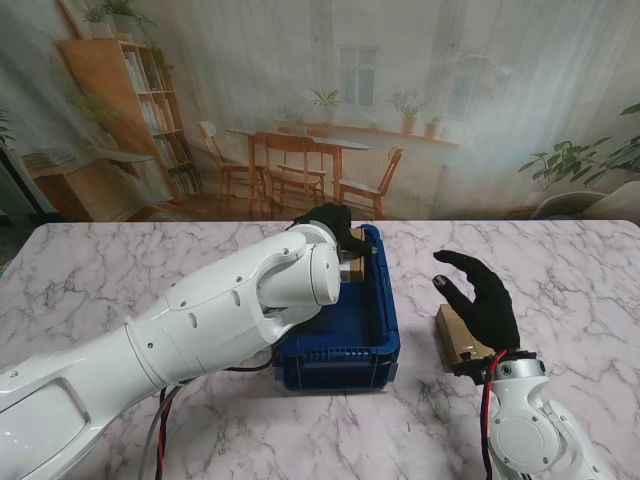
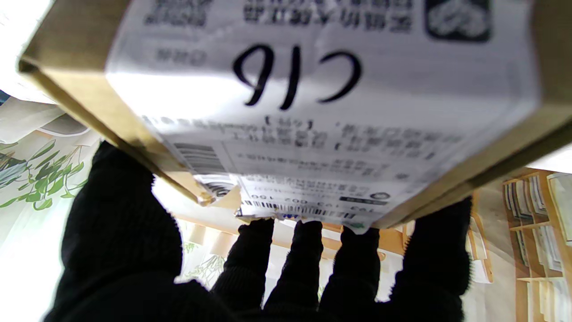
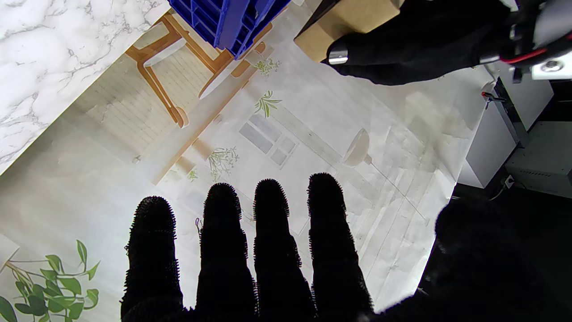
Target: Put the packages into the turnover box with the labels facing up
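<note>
The blue turnover box (image 1: 350,345) stands mid-table. My left hand (image 1: 335,222) is over its far end, shut on a cardboard package (image 1: 353,264). In the left wrist view this package (image 2: 313,112) fills the frame, its white label marked "C16" turned toward the palm, with the fingers (image 2: 308,264) curled over its edge. A second brown package (image 1: 455,337) lies on the table right of the box. My right hand (image 1: 485,298) hovers over it, open with fingers spread and holding nothing. The right wrist view shows straight fingers (image 3: 268,250), the box's corner (image 3: 228,18) and the held package (image 3: 348,22).
The white left arm (image 1: 230,320) crosses the box's left side and hides part of its inside. The marble table (image 1: 120,270) ends at a printed backdrop on the far side.
</note>
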